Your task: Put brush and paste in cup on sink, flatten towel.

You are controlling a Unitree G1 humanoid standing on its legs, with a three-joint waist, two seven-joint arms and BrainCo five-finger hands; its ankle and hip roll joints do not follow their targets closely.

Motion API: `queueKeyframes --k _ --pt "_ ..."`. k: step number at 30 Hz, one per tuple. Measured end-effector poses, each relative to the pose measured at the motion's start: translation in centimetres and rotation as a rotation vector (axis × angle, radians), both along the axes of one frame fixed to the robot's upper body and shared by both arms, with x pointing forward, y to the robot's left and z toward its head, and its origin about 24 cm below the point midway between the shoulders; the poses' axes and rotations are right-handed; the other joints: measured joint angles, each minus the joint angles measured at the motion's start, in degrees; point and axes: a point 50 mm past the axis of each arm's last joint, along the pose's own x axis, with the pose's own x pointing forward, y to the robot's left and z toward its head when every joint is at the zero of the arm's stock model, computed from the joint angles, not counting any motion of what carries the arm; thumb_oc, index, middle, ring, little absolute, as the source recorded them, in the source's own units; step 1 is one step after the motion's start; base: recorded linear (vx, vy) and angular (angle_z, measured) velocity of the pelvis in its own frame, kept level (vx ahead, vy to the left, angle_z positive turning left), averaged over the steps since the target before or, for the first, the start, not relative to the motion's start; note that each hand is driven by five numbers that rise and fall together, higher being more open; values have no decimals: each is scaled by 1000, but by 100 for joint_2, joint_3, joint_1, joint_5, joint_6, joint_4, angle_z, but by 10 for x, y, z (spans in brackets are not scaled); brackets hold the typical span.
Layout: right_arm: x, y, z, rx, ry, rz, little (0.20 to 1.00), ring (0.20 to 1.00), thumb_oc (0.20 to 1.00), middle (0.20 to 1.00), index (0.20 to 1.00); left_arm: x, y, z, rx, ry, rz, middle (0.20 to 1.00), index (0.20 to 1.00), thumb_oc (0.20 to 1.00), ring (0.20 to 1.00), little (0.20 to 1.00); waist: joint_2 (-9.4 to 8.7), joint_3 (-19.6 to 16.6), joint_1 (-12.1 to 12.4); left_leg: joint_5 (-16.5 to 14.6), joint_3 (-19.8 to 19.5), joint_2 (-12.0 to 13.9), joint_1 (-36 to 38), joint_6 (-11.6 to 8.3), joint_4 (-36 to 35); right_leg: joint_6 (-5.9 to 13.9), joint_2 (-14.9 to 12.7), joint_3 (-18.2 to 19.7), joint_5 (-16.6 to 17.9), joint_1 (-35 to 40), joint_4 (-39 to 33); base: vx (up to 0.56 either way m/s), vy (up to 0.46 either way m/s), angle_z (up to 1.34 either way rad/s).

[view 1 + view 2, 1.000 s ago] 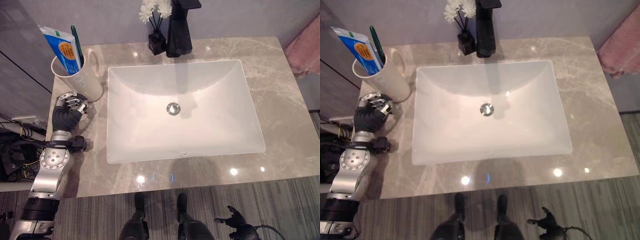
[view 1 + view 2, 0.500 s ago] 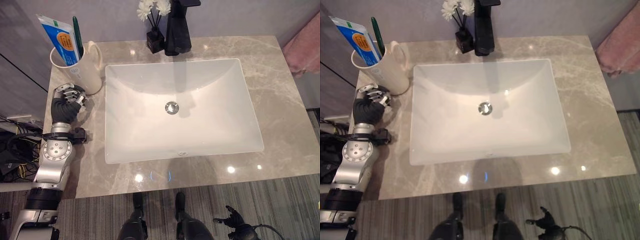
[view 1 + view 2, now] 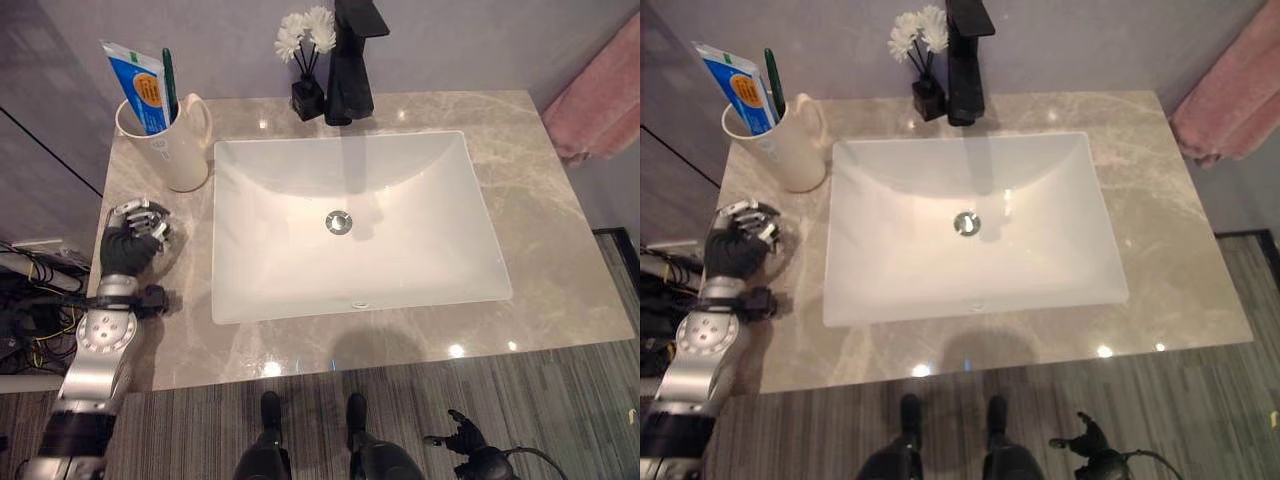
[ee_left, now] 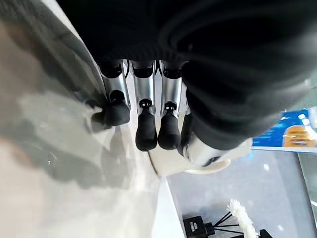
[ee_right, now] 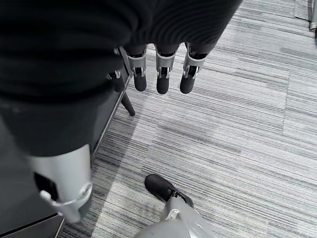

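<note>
Cream ceramic, the handled cup [image 3: 170, 145] stands at the counter's [image 3: 560, 260] far left corner with the blue-and-white paste tube [image 3: 140, 88] and the dark green brush [image 3: 168, 82] already upright inside, so that half looks done. The pink towel [image 3: 600, 95] hangs bunched past the counter's far right corner, not yet flattened.

The left hand [image 3: 133, 235] hovers over the counter's left edge, near the cup but apart from it, fingers [image 4: 146, 130] curled in and holding nothing. A careless swing from there could clip the cup and tip it towards the white rectangular sink basin [image 3: 350, 225]. The right hand [image 3: 462, 437] hangs low by the grey striped floor [image 5: 237, 109], fingers relaxed and empty.

To my eye the towel is the awkward part: it sits well apart from both hands, and the black faucet [image 3: 350, 62] and the small black vase of white flowers [image 3: 308, 60] on the far edge could be knocked by a wide reach.
</note>
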Motion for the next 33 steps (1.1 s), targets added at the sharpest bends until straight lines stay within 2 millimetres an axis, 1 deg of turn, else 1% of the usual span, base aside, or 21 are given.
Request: queueKeyframes --k 2,6,8,13,16,21,23,25,30,33 --pt "-3 -2 -1 -2 11 -9 1000 1000 1000 1000 1000 -5 2 -6 -1 24 -4 200 200 200 200 200 58 -39 85 2 -8 -5 -9 1 0 -2 0 -5 2 -4 0 -18 -8 0" --pt "-6 -4 -2 -4 18 -20 1000 1000 1000 1000 1000 -12 3 -17 2 73 -17 200 200 200 200 200 188 -138 101 4 -18 -15 -37 3 2 -7 -3 -15 12 -23 5 -37 -9 2" --pt "-7 -4 -2 -4 23 -20 1000 1000 1000 1000 1000 -12 2 -20 -4 81 -23 200 200 200 200 200 241 -170 102 4 -24 -19 -47 3 2 -7 -2 -24 12 -29 42 0 0 0" --pt "-12 -6 -4 -10 41 -33 1000 1000 1000 1000 1000 -11 -2 -20 -23 65 -35 200 200 200 200 200 275 -255 95 13 -6 -24 -198 1 1 -10 -2 -7 27 -216 47 -60 11 -1" --pt "-13 -7 -4 -15 44 -35 1000 1000 1000 1000 1000 -5 -5 -14 -48 33 -51 200 200 200 200 200 291 -319 92 40 19 -16 -401 12 2 -5 -5 22 68 -410 47 -15 3 -5" --pt "-12 -7 -3 -15 39 -36 1000 1000 1000 1000 1000 11 -14 2 -50 -30 -81 200 200 200 200 200 278 -326 66 56 159 -21 -559 21 3 3 -13 153 130 -641 48 -7 9 -13" --pt "-11 -6 -3 -13 36 -35 1000 1000 1000 1000 1000 17 -17 8 -54 -56 -80 200 200 200 200 200 279 -326 -28 57 174 -21 -602 22 2 1 -12 157 137 -691 48 4 12 -5" --pt "-11 -6 -3 -14 35 -36 1000 1000 1000 1000 1000 20 -18 14 -55 -82 -82 200 200 200 200 200 280 -326 -72 57 180 -15 -667 22 2 -1 -8 170 139 -761 48 0 0 0" --pt "-7 -5 -2 -10 25 -32 1000 1000 1000 1000 1000 32 -25 26 -52 -125 -87 200 200 200 200 200 283 -323 -66 71 194 -15 -782 21 3 -11 -1 191 161 -888 49 0 0 0" --pt "-2 -4 -1 -8 10 -27 1000 1000 1000 1000 1000 34 -26 33 -55 -157 -76 200 200 200 200 200 286 -321 -54 76 222 -10 -916 23 3 -8 -2 233 183 -1039 48 14 5 -4"
